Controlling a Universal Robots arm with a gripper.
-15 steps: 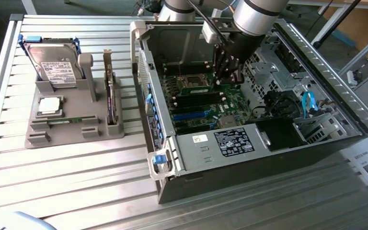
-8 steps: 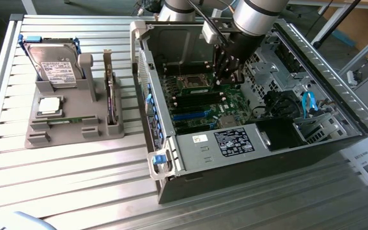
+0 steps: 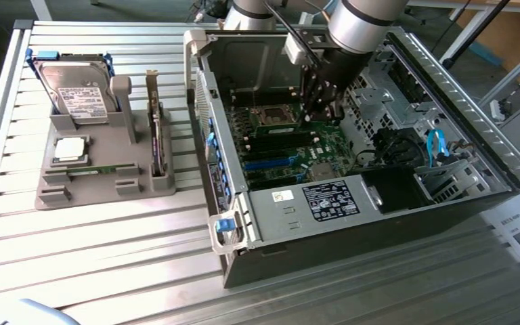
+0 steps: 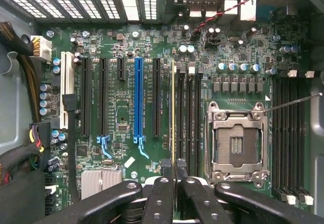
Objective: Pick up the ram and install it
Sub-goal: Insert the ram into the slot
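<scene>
My gripper (image 4: 175,181) is down inside the open computer case (image 3: 233,156), over the motherboard (image 4: 121,112). Its two dark fingers (image 4: 162,193) are shut on the ram (image 4: 173,112), a thin green stick seen edge-on. The stick stands upright along the leftmost black memory slot, beside the other slots (image 4: 188,117) and the empty processor socket (image 4: 238,143). In the exterior view the gripper (image 3: 319,112) hangs over the board near that socket (image 3: 273,116). A second, similar green stick (image 3: 93,170) lies on the grey holder (image 3: 52,196).
The grey holder at the exterior view's left also carries a hard drive (image 3: 75,91), a square silver processor (image 3: 70,149) and an upright dark expansion card (image 3: 158,135). Case walls, a drive cage and cables (image 3: 436,145) surround the motherboard. A blue slot (image 4: 138,97) lies beside the memory slots.
</scene>
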